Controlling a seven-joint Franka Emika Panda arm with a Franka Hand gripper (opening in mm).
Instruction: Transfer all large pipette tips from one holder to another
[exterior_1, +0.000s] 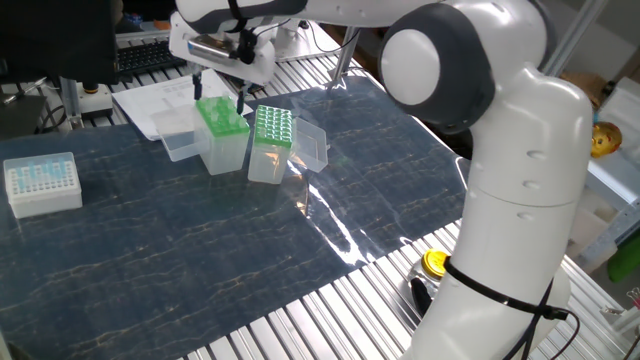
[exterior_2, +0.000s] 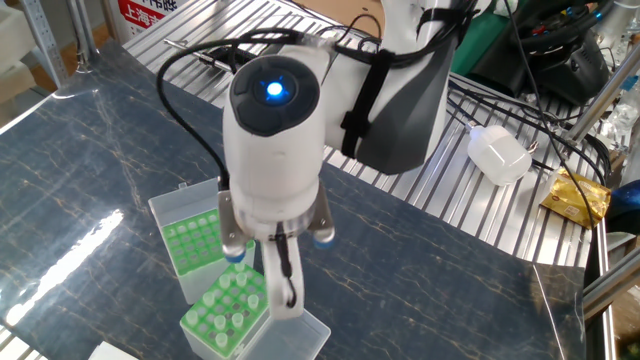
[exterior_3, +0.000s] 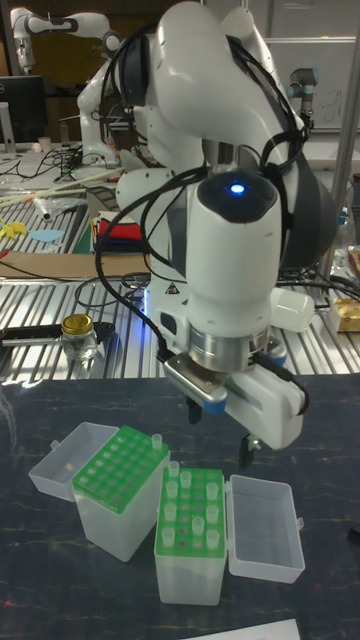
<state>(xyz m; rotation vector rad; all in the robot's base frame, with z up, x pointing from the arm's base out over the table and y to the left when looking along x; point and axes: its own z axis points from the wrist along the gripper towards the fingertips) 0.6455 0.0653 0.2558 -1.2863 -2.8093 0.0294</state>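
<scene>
Claw (exterior_3: 220, 432) hangs above the two green racks, fingers spread wide apart, nothing between them. One finger (exterior_3: 193, 407) sits by the inner side of the sparser rack, the other finger (exterior_3: 246, 451) above the hinge side of the sparser rack; neither touches a rack.

Large pipette tips (exterior_3: 190, 508): a scattered handful stand upright in the sparser green rack (exterior_3: 192, 536), pale collars sticking up above the green plate, several holes bare. Its clear lid (exterior_3: 264, 527) hangs open from the rack's top, above the counter (exterior_1: 200, 240).

Second green rack (exterior_3: 122, 468) stands just beside the first, tilted relative to it, lid (exterior_3: 68, 460) also folded open. Whether its holes hold tips cannot be told from the tall view; the one fixed view shows pale dots across one rack (exterior_1: 272, 126).

White box (exterior_1: 42, 183) with small pale-blue tips sits well apart, near the counter edge. Yellow-capped jar (exterior_3: 78, 336) on the ribbed metal surface behind.
</scene>
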